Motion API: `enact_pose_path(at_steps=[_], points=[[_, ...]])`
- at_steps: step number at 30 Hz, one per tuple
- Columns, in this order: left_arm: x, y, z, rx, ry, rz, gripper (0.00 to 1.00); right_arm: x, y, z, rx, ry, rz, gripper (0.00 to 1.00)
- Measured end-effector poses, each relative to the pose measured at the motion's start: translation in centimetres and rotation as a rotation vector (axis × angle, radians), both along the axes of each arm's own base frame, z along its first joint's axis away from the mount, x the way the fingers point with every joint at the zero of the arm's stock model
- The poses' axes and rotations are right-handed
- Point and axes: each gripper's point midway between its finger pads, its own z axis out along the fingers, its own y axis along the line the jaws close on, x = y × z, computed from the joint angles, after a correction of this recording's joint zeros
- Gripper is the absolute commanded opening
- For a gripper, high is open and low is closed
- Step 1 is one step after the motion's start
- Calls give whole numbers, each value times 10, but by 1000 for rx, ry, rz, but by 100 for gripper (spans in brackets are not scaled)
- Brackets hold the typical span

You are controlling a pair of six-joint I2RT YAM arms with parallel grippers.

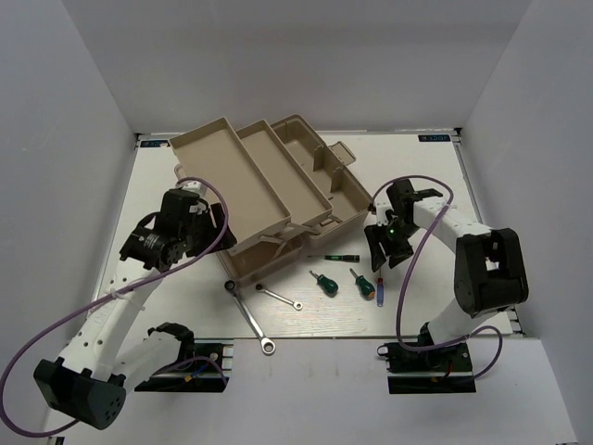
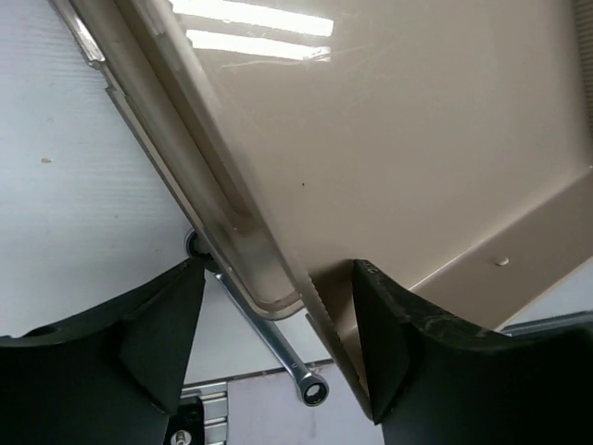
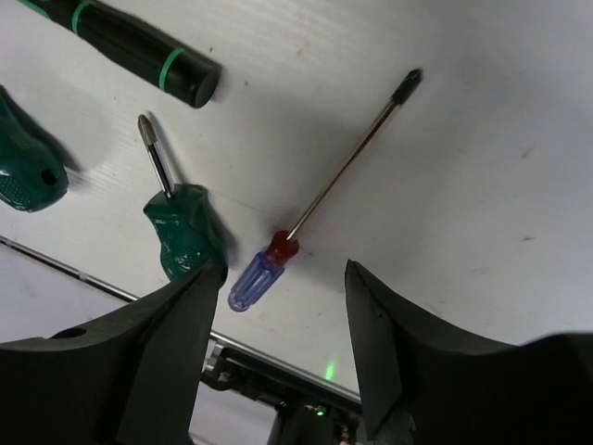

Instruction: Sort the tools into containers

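Note:
The beige cantilever toolbox (image 1: 243, 190) stands open at the table's middle, its trays (image 1: 289, 172) spread out. My left gripper (image 1: 215, 227) is open at the toolbox's left side; in the left wrist view (image 2: 278, 343) a beige tray edge (image 2: 278, 250) runs between its jaws. The long silver wrench (image 1: 248, 317) lies in front and shows in the left wrist view (image 2: 269, 334). The short wrench (image 1: 278, 297), two green-handled screwdrivers (image 1: 324, 283) (image 1: 361, 281), the blue-handled screwdriver (image 1: 380, 292) and the dark pen-like tool (image 1: 341, 255) lie on the table. My right gripper (image 1: 380, 258) is open above the blue-handled screwdriver (image 3: 264, 278).
In the right wrist view one green-handled screwdriver (image 3: 181, 232) lies beside my left finger, the other (image 3: 28, 171) at the left edge, and the dark tool (image 3: 130, 46) at the top. White walls enclose the table. Arm base plates (image 1: 185, 371) sit at the near edge.

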Motion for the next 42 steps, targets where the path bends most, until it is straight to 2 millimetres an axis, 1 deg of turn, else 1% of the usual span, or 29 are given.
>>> enact_pose_path(at_steps=[3, 8, 10, 11, 12, 13, 14, 15, 16, 18, 21, 26, 31, 32, 35, 40, 42], points=[[0, 6, -1, 0, 8, 51, 77, -6, 4, -2, 1, 24, -16, 63], [9, 10, 0, 6, 13, 113, 77, -2, 9, -1, 18, 11, -33, 64], [15, 11, 1, 19, 21, 133, 70, 0, 10, 1, 26, -5, -33, 64], [19, 11, 2, 21, 22, 141, 65, 1, 10, 4, 31, -17, -33, 64], [24, 11, 2, 23, 23, 150, 47, 3, 11, 6, 35, -29, -33, 64], [28, 10, 2, 20, 24, 160, 37, 4, 11, 8, 41, -43, -34, 64], [33, 9, 4, 17, 19, 166, 28, 6, 12, 10, 46, -56, -33, 64], [37, 9, 5, 24, 20, 171, 14, 8, 12, 12, 50, -68, -34, 64], [39, 11, 4, 35, 28, 188, 9, 8, 12, 14, 52, -74, -35, 64], [46, 20, 0, 65, 40, 235, 2, 10, 12, 16, 55, -86, -38, 64], [59, 25, -3, 94, 55, 250, 2, 12, 10, 17, 57, -94, -51, 64], [75, 26, 6, 144, 61, 208, 2, 17, 6, 17, 60, -107, -69, 64], [107, 32, 11, 206, 70, 166, 1, 21, 2, 18, 64, -113, -87, 64], [116, 33, 13, 218, 66, 157, 1, 21, 2, 18, 66, -114, -91, 64], [133, 36, 14, 233, 63, 143, 1, 24, 1, 19, 72, -120, -99, 64], [157, 33, 15, 234, 59, 121, 1, 29, -2, 21, 80, -132, -112, 66], [163, 32, 14, 230, 55, 117, 1, 31, -4, 21, 82, -137, -117, 66]])
